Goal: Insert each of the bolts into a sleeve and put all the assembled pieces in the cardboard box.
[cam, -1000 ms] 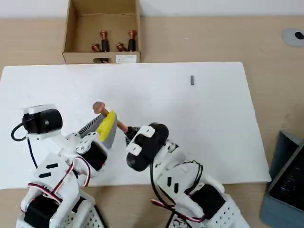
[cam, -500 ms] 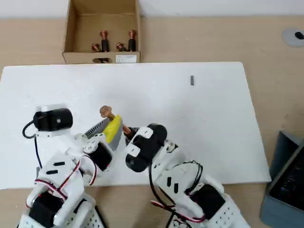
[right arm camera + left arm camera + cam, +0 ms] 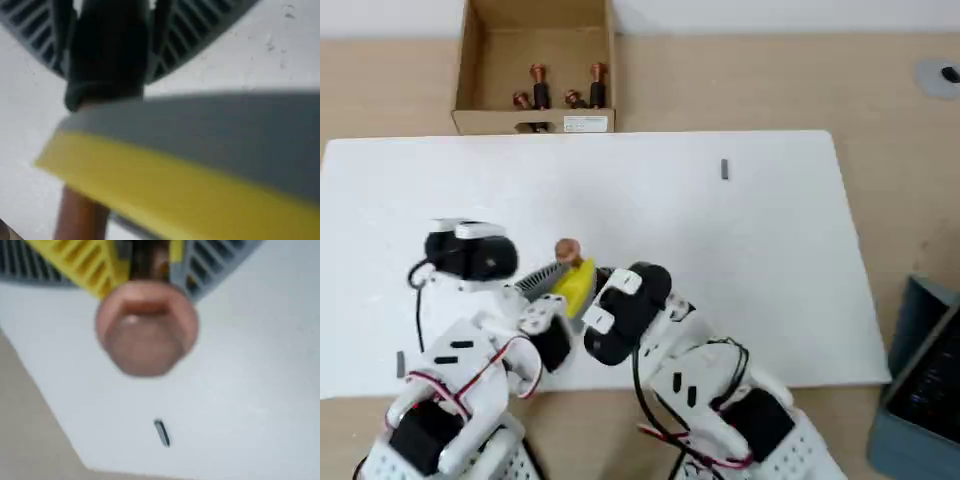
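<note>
4 assembled pieces (image 3: 537, 85) — 1 bolt (image 3: 567, 250), 1 sleeve (image 3: 107, 50).

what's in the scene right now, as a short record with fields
left gripper: shut on bolt
right gripper: shut on sleeve, close against the left gripper
insertion: cannot tell how far the bolt is in
cardboard box: four assembled pieces inside
white mat: small dark piece lying loose
</note>
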